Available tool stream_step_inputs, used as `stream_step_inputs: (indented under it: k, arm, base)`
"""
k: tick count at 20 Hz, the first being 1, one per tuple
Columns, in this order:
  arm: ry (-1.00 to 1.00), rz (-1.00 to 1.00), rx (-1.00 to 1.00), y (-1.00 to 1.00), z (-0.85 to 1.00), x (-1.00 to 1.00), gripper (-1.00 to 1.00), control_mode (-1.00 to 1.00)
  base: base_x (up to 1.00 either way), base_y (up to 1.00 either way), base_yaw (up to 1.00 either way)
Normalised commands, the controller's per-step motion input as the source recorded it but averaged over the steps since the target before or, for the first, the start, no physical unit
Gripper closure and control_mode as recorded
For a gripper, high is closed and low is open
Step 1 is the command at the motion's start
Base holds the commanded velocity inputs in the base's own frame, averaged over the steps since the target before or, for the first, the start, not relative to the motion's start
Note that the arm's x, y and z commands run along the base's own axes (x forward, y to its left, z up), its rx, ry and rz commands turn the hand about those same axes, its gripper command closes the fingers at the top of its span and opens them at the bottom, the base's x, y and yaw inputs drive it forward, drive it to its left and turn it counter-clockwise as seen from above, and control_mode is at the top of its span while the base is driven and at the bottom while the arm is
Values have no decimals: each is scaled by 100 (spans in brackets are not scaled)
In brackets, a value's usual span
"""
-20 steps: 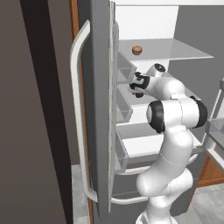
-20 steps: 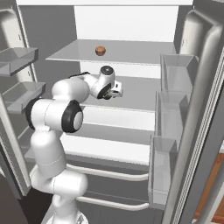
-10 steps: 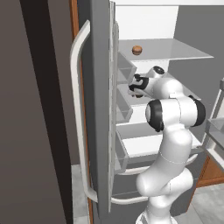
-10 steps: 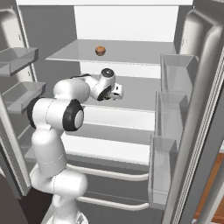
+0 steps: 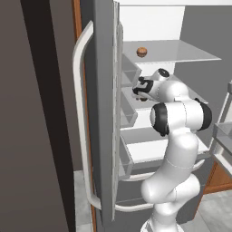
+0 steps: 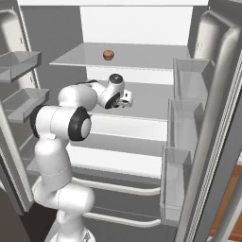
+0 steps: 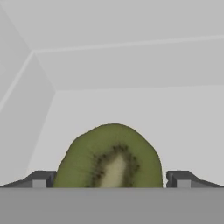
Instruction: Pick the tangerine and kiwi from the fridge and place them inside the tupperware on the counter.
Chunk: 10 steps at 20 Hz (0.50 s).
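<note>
While the gripper reaches over the fridge's middle shelf in the left base view, the tangerine sits above on the top shelf. From the right, clear door bins stand empty. In the hand view, the kiwi lies directly between the fingers, touched on both sides.
</note>
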Motion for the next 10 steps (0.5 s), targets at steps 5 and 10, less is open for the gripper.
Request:
stream_step_inputs:
  k: [5, 10]
  arm:
    - [0, 0, 0, 8, -18, 4, 100, -100]
    - [0, 2, 0, 7, -24, 0, 100, -100]
  base:
    - [0, 0, 0]
    - [0, 0, 0]
